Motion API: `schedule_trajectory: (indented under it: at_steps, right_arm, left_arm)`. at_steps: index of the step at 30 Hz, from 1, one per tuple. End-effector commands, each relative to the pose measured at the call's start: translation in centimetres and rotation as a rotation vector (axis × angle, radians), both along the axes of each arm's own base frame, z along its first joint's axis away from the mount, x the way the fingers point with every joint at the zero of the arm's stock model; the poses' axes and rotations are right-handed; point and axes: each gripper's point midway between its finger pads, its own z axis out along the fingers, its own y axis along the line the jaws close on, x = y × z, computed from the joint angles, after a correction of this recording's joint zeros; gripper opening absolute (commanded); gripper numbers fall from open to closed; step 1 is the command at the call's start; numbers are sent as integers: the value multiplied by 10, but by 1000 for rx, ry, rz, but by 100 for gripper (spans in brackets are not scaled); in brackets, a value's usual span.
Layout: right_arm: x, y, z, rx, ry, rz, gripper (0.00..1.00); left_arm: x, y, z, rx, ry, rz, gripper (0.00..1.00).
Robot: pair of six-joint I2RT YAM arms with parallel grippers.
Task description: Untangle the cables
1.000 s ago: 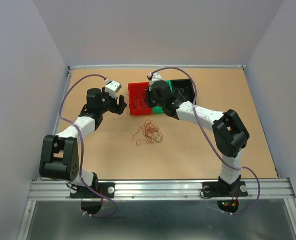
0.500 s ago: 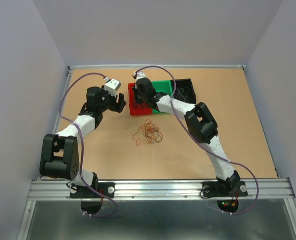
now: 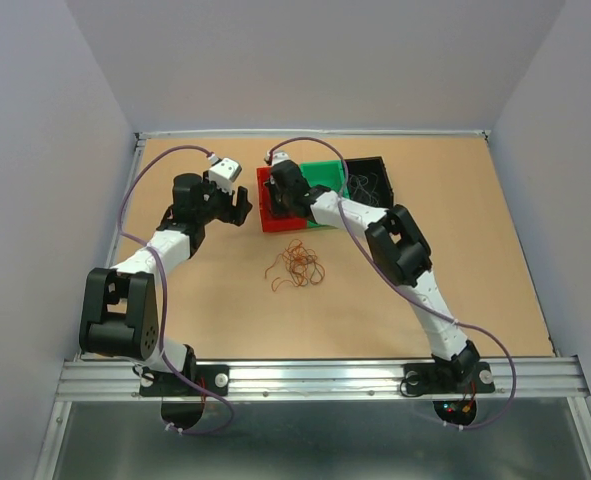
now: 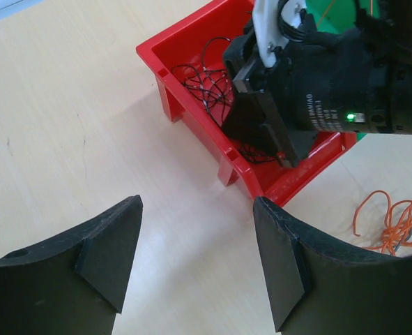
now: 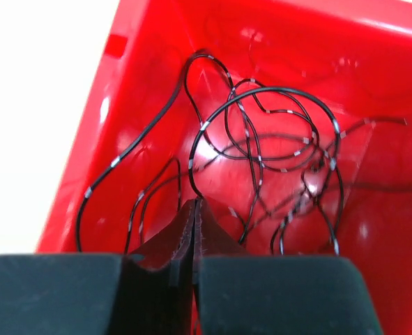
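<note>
Tan table [image 3: 175,300], cables [image 3: 295,265] tangled near red bin [image 3: 264,205].

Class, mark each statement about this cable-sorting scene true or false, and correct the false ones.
1. The right pincer is shut inside the red bin. True.
2. The left pincer grips a wire. False: it stands open and empty above the table.
3. The wires in the red bin are black. True.
4. The orange tangle lies inside the red bin. False: it lies on the table, outside the bin.
</note>
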Motion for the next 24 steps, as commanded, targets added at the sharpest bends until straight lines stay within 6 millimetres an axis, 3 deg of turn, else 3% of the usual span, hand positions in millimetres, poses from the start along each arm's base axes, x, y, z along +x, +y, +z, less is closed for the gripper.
schedule_trajectory:
  at_steps: [1, 2, 3, 7, 11, 12, 15, 21, 23, 24]
  right_arm:
    - [-18, -1, 80, 55, -65, 27, 6]
    - [-21, 0, 88, 64, -73, 31, 10]
    - [-25, -3, 88, 54, -69, 32, 23]
    - [-31, -10, 126, 85, -117, 24, 28]
    - [-37, -15, 139, 95, -129, 23, 35]
    - [-41, -17, 144, 100, -131, 25, 43]
    - [-48, -25, 154, 104, -139, 13, 55]
    - [-54, -37, 151, 81, -137, -4, 60]
    - [-60, -42, 156, 85, -137, -4, 68]
    - [-67, -49, 142, 62, -115, -11, 70]
  left_arm:
    - [1, -5, 21, -10, -65, -34, 76]
    - [0, -6, 22, -12, -72, -39, 76]
    - [-2, -5, 23, -11, -78, -43, 76]
    - [-9, -10, 27, -15, -94, -74, 78]
    - [-15, -14, 29, -17, -102, -101, 80]
    - [-18, -16, 30, -16, -108, -117, 80]
    - [-25, -23, 31, -8, -119, -153, 81]
    - [-21, -23, 27, 17, -105, -122, 82]
    - [-20, -22, 27, 19, -105, -119, 82]
    - [-22, -23, 30, 16, -113, -123, 82]
